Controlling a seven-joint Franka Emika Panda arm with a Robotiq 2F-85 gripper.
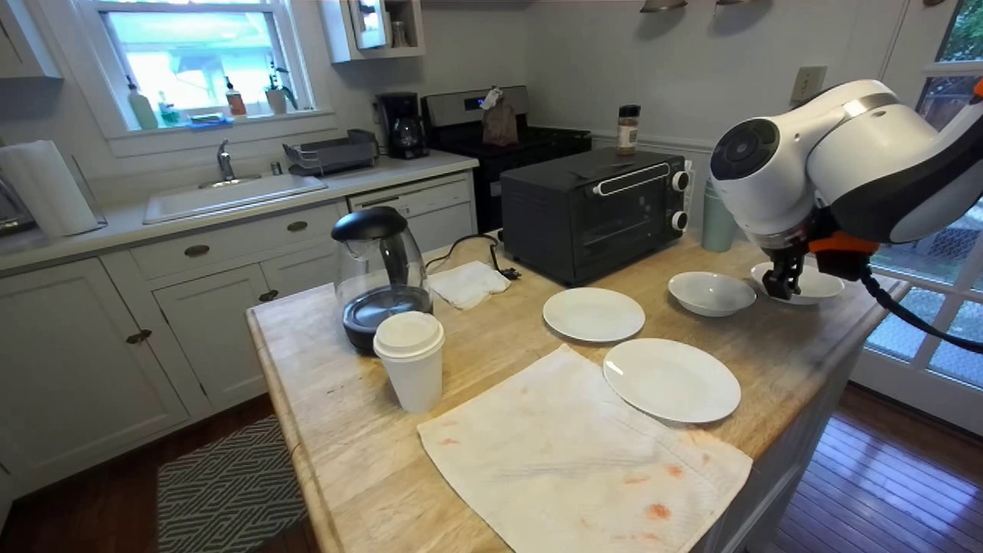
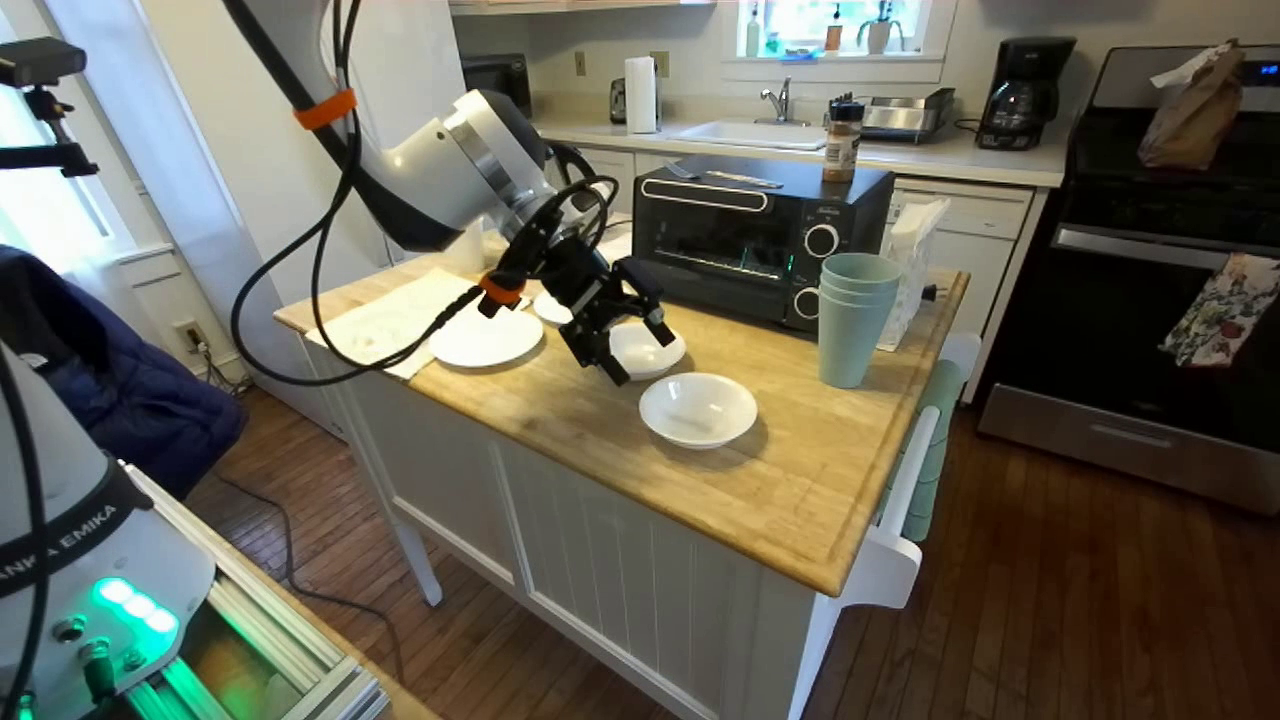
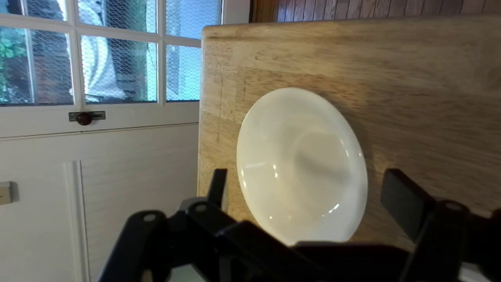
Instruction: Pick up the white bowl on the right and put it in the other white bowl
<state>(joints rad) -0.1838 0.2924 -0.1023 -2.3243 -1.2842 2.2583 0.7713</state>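
Note:
Two empty white bowls stand on the wooden table. The right bowl (image 1: 819, 287), near the table's door end, is partly hidden behind my gripper (image 1: 785, 284) in an exterior view. It shows whole in an exterior view (image 2: 698, 410) and fills the middle of the wrist view (image 3: 301, 164), its near rim cut off by the gripper body. The other bowl (image 1: 712, 293) stands beside it, partly covered by my gripper (image 2: 640, 352) in an exterior view. My gripper (image 3: 313, 192) is open and empty, above the table, with its fingers spread to either side of the right bowl in the wrist view.
Two white plates (image 1: 594, 314) (image 1: 672, 381) and a stained cloth (image 1: 576, 453) lie on the table. A black toaster oven (image 1: 591, 215) stands behind the bowls, with green cups (image 2: 858, 320) beside it. A kettle (image 1: 384, 284) and paper cup (image 1: 413, 365) stand farther off.

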